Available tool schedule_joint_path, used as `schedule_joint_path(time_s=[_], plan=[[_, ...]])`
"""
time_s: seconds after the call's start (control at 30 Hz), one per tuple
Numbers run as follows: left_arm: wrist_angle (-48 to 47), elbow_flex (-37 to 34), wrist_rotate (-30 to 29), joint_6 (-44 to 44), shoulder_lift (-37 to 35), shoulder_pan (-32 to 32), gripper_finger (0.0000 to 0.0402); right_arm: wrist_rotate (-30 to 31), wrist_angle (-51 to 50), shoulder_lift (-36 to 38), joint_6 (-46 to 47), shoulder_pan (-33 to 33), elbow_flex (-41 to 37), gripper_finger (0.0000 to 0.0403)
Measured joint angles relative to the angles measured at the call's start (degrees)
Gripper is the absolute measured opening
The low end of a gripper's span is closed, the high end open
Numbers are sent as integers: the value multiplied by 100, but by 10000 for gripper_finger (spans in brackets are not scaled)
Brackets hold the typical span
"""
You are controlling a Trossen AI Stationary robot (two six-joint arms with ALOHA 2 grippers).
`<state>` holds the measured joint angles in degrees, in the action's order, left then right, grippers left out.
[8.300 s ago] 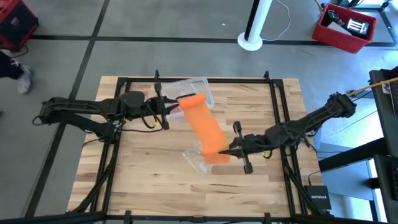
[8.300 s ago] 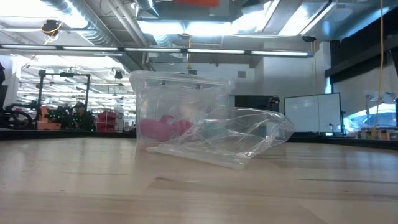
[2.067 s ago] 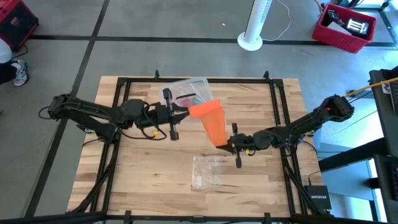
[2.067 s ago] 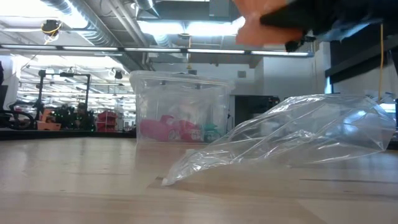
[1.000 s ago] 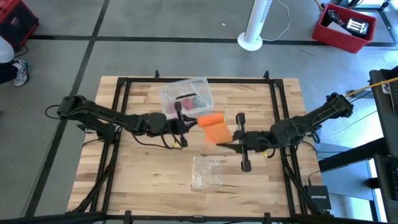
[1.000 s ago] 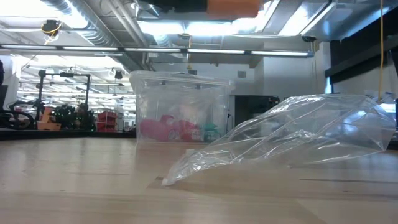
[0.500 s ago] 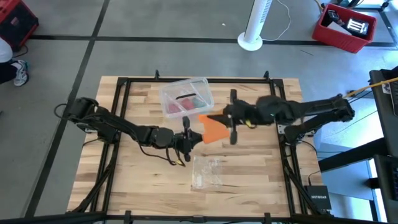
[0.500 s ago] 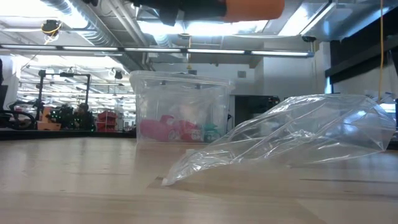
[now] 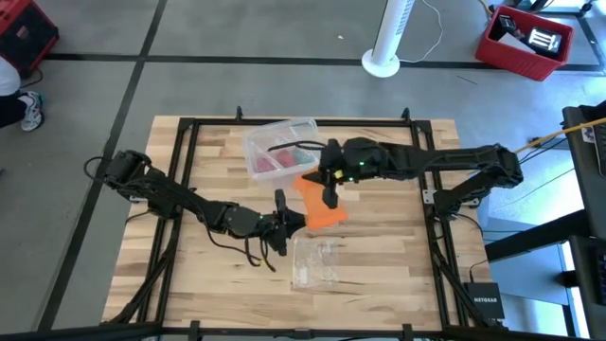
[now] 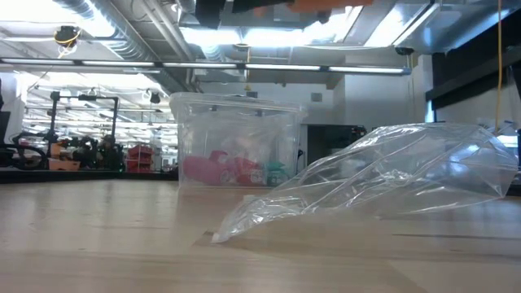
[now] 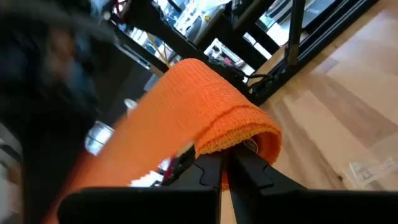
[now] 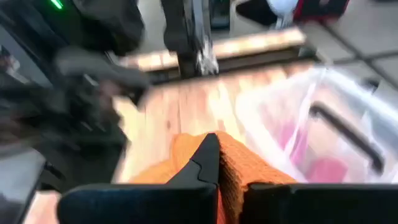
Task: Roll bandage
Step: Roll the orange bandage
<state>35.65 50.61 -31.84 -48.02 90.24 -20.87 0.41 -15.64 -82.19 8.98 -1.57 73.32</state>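
The orange bandage (image 9: 323,207) hangs as a short band above the table's middle, between my two grippers. My left gripper (image 9: 287,222) is shut on its near end, and the band drapes over the fingers in the left wrist view (image 11: 199,106). My right gripper (image 9: 328,188) is shut on its far end, beside the clear box (image 9: 282,150). In the low view only an orange sliver (image 10: 326,4) shows at the top edge, above the table. My left gripper pinches a folded-over end of the bandage (image 11: 239,142) between its two fingers, coming about level from the table's left. The band loops back over the fingers and is lifted clear of the table. My right gripper pinches the bandage's other end (image 12: 235,167) between its two fingers, coming from the table's right. The cloth bunches around the fingers, which hide the place of contact. That end is held clear of the table.
The clear plastic box (image 10: 236,142) with red and green contents stands at the far middle, just behind the right gripper. A crumpled clear wrapper (image 9: 317,261) lies on the table, nearer than the bandage. The dark frame rail (image 9: 303,121) runs round the table's edge.
My right gripper has swung from right of centre toward the far edge and left, ending beside the box. My left gripper has gone toward the near edge and a little right. The bandage between them has turned about and grown shorter, staying clear of the table.
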Motion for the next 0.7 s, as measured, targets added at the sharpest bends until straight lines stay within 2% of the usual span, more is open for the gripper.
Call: schedule_joint_path(time_s=[0.23,0.33,0.43,0.53,0.7], plan=[[95,-2,-798,-771,0,-251,4,-18,-456,-448,444,-72,2,8],[83,-2,-996,-858,0,-279,4,-49,-665,-601,788,-80,2,25],[-29,-2,-1123,-669,0,-277,4,-419,-978,-762,1062,-148,2,74],[-286,-4,-1134,-392,0,-277,4,-612,-1287,-897,1223,-152,2,146],[-853,-4,-1127,792,0,-262,4,-665,-1421,-909,1225,-148,2,257]])
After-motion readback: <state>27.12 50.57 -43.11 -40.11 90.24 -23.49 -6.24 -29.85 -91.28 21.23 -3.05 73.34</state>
